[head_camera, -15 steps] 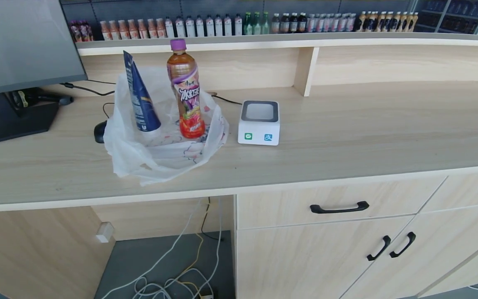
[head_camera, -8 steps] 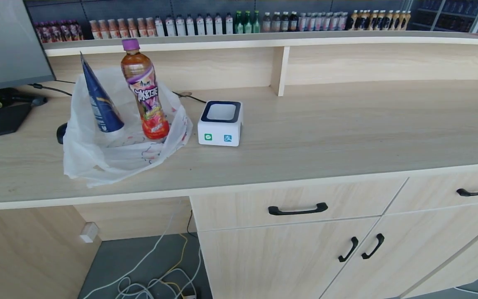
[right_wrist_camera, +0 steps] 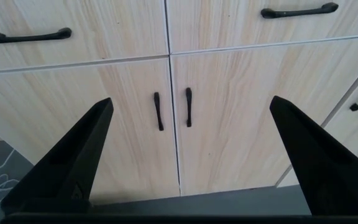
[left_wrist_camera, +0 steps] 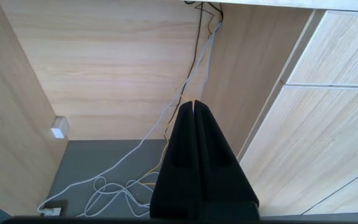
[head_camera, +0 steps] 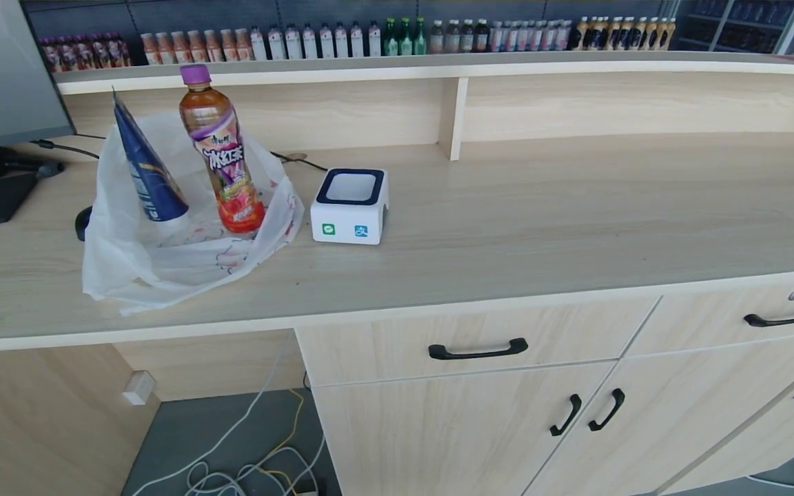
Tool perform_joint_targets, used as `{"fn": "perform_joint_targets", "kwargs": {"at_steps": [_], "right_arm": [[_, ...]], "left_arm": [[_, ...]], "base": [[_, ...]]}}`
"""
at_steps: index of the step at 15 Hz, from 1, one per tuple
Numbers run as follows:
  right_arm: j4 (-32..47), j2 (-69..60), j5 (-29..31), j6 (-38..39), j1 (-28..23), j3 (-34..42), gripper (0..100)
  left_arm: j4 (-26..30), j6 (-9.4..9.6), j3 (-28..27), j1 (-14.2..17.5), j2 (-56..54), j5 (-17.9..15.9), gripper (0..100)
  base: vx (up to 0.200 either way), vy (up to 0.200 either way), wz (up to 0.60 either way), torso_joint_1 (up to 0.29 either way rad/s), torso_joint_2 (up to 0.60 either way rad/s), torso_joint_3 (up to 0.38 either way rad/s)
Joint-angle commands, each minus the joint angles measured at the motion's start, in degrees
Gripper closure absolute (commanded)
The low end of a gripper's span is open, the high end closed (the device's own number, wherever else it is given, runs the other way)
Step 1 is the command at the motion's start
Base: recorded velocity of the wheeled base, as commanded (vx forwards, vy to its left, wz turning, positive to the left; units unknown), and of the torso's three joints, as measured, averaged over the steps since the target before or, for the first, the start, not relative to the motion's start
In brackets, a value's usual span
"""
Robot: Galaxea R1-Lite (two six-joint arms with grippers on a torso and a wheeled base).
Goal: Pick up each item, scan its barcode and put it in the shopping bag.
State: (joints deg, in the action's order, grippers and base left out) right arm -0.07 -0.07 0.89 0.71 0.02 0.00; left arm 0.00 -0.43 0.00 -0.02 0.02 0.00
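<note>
Shopping bag sits at the left of the head view on the tabletop. It is white, thin and crumpled open, with a purple-capped drink bottle and a blue tube upright inside and the white scanner box just beside it. You look finished, so if you raise the arms, steer wide of that tall bottle. The left gripper has its jaws pressed together. The right gripper has its jaws spread, facing the cabinet doors.

Wooden counter carries white shopping bag, scanner box just beside, black mouse behind bag
</note>
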Motion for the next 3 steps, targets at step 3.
{"fn": "perform_joint_targets", "kwargs": {"at_steps": [3], "right_arm": [[0.0,0.1,0.0,-0.4,0.1,0.0,0]], "left_arm": [[0.0,-0.10,0.0,0.0,0.0,0.0,100]], "base": [[0.000,0.000,0.00,0.000,0.00,0.000]]}}
